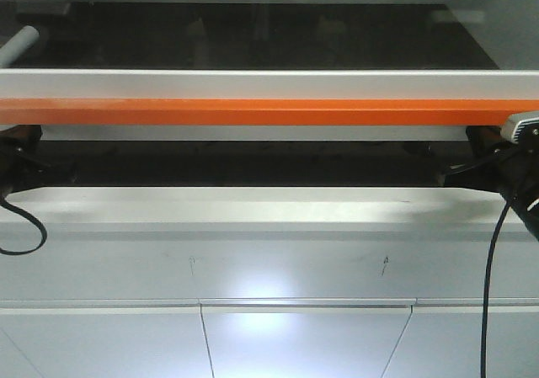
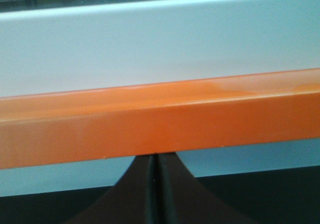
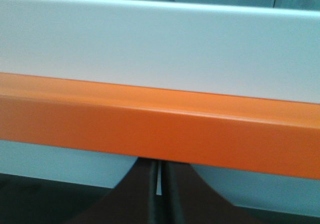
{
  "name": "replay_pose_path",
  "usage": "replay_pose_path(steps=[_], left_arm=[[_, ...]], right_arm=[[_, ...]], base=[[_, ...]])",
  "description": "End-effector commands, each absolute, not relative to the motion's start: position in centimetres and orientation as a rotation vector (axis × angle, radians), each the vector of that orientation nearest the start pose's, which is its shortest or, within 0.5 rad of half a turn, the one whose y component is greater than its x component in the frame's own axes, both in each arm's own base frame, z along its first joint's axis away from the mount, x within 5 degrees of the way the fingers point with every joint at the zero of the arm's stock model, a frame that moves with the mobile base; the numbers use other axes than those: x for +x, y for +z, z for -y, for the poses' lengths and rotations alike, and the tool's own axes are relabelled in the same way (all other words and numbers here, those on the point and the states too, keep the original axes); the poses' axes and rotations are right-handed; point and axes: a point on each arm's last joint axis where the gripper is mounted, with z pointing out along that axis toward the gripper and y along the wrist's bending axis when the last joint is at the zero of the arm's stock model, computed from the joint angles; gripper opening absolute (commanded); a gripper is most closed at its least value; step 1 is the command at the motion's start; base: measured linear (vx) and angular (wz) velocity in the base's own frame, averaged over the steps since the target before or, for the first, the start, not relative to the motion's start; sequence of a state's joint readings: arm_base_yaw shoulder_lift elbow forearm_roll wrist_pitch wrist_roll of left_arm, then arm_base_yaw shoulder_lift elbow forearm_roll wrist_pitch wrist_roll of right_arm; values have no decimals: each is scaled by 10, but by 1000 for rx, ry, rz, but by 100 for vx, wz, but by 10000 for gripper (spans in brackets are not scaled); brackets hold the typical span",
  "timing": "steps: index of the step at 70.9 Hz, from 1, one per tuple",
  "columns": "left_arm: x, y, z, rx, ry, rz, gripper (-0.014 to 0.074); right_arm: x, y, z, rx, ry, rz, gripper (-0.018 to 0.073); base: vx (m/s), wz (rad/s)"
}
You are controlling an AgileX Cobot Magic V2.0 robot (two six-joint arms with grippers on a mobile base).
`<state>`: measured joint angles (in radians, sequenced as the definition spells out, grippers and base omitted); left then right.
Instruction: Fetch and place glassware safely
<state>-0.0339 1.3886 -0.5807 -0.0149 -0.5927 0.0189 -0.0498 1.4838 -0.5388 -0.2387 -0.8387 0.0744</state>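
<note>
Left gripper (image 2: pixel 153 161) and right gripper (image 3: pixel 159 166) each show you dark fingers pressed together on nothing, tips butted under the long orange horizontal bar (image 1: pixel 269 111) below the pale grey rail (image 1: pixel 269 83), likely to push it up for access; the glassware appears in no view.

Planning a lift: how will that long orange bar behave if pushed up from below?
Probably stiff: the orange bar runs dead straight across the whole width. Likely slippery, since its face looks smooth and glossy. Possibly heavy, being joined to the white panel above.
</note>
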Motion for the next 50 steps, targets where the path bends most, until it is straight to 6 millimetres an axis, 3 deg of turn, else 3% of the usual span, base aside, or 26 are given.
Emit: replay_pose_path(steps=[1,34,50], left_arm=[[278,318,9,17,-18,-1319,-7],[270,389,9,15,-22,-1215,-7],[263,402,9,15,-23,-1211,-7]], right_arm=[[284,286,-2,-168,28,-1286,-1],[283,352,0,-166,-8,-1204,-1],[278,366,0,-160,-21,-1206,-1]], base=[[0,0],[0,0],[0,0]])
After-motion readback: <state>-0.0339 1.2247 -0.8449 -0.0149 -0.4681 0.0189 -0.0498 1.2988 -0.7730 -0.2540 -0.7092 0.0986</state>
